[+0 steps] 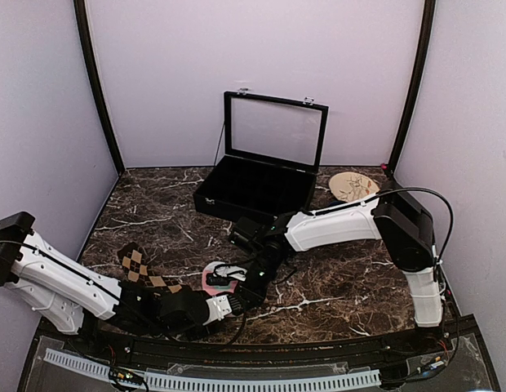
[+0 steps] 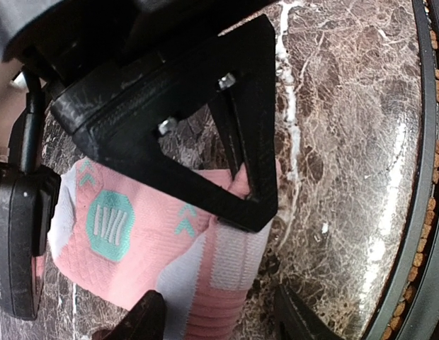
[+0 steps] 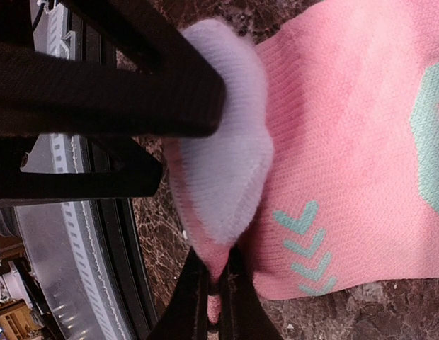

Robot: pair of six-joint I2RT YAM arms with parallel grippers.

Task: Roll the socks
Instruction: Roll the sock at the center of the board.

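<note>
Pink sock (image 1: 209,279) lay on the marble surface (image 1: 343,278), close to the near edge and just left of centre. Its teal hexagon patch (image 2: 110,223), teal chevrons and white panels faced up. One white end (image 3: 223,170) was raised and curled over the pink body.

Right arm (image 1: 335,224) reached in from the right. The right jaws were closed almost fully, pinching a thin fold of the pink sock's edge just beside the white end.

Left arm (image 1: 65,286) lay low along the near edge. The left jaws were open wide and straddled another part of the same sock. One finger (image 2: 145,319) sat at the fabric, and the other (image 2: 304,315) stood clear of it over bare marble. The two sets of jaws were very close together.

Brown sock (image 1: 143,268), with tan diamonds, lay on the surface left of the pink sock, partly hidden by the left arm and apart from both jaws.

Black case (image 1: 253,192) stood open at rear centre, lid upright. A tan disc (image 1: 353,186) lay just right of it.
</note>
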